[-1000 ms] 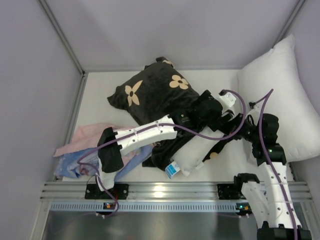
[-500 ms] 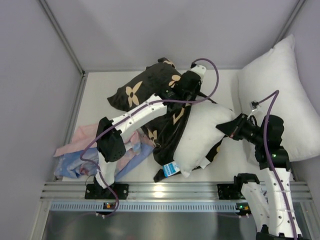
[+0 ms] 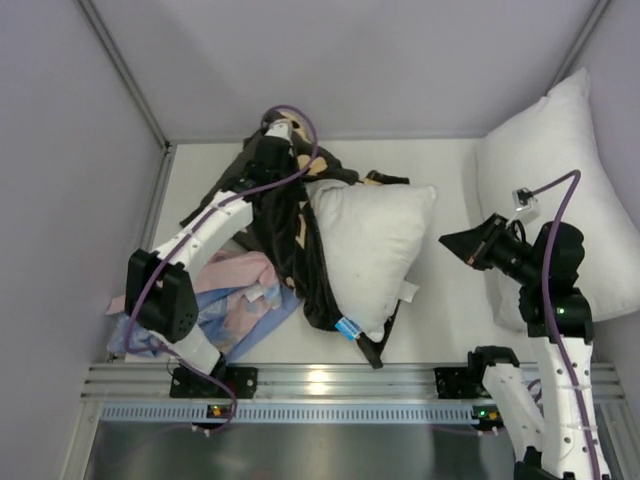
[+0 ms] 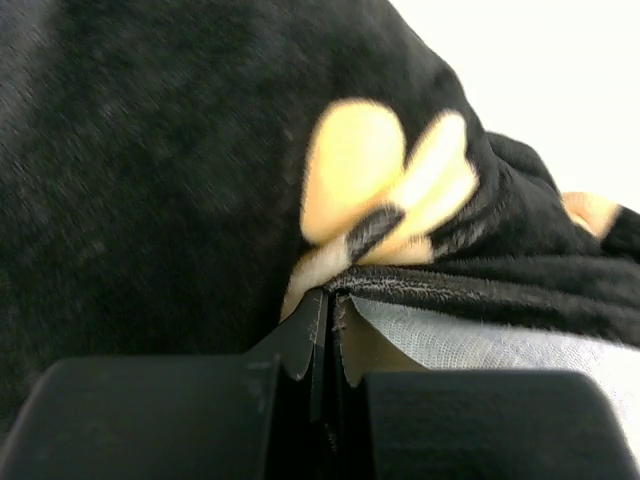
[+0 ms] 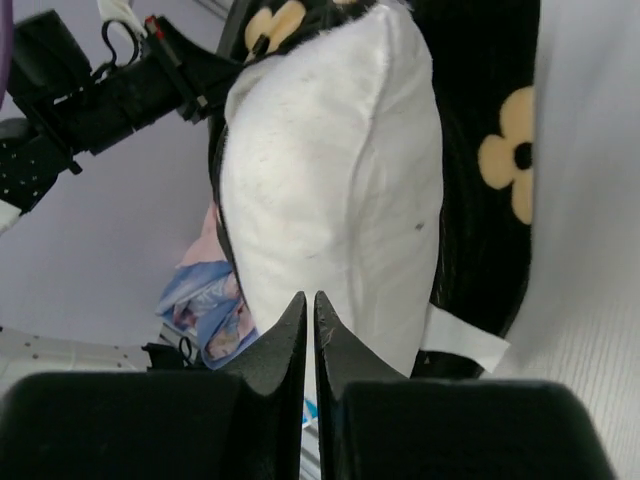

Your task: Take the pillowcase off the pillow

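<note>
Pillowcase point(image 3: 287, 222) is soft, floppy, light. L gripper point(image 4: 330, 298) pinches its hem; R gripper point(image 5: 309, 300) is pressed together, empty. Best grab pillow point(image 3: 370, 250) by a corner.

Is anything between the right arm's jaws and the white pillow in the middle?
Nothing visible. Only bare table separates the right arm's shut jaws from the pillow; the spare white pillow sits on that arm's other side.

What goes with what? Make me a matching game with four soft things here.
1 pillowcase
2 pillow
3 pink and blue cloths
4 other pillow

a leaning at the right wall
b heaped near the left arm's base
c pinched by the left gripper
d mostly bare, mid-table

Pairs: 1-c, 2-d, 3-b, 4-a
</note>
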Tool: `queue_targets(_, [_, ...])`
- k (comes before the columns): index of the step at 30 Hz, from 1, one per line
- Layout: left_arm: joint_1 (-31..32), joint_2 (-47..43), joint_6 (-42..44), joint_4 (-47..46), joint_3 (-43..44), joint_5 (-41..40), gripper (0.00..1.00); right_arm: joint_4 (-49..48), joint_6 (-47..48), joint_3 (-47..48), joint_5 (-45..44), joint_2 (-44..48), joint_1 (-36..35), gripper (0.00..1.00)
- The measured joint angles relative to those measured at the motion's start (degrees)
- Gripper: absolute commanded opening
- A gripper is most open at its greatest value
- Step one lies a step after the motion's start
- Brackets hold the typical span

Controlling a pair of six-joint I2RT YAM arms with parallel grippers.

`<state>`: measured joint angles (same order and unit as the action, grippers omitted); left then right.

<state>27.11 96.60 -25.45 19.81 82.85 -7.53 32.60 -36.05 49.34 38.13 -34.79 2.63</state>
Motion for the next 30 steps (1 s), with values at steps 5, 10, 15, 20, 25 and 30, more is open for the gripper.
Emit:
queue_targets(5, [-6.16, -7.19, 0.63, -0.02, -6.62, 1.49, 0.9, -2.32, 0.04, 1.7, -2.45, 0.17, 0.0, 0.0])
queue_targets(10, [-0.5, -12.24, 0.96, 1.92, -8.0, 3.72, 0.99, -6.38, -0.13, 1.16, -1.03, -5.49, 0.0, 0.14])
queue_targets(15, [9.81, -23.12, 1.14, 3.34, -9.33, 5.99, 0.99, -9.9, 0.15, -3.69, 1.95, -8.57, -2.95, 0.91])
queue_targets(20, [16.92, -34.93, -2.16, 2.6, -16.5, 6.47, 0.99, -13.0, 0.66, -9.18, 0.44, -9.27, -13.68, 0.95])
queue_targets(25, [24.92, -37.9, -6.97, 2.38, -27.67, 4.85, 0.99, -18.38, -1.55, -17.92, -4.74, -14.86, -28.44, 0.96])
queue_targets(30, [30.56, -38.14, -11.1, 5.16, -37.05, 3.13, 0.99, -21.03, -2.73, -21.62, -9.33, -19.93, -33.27, 0.95])
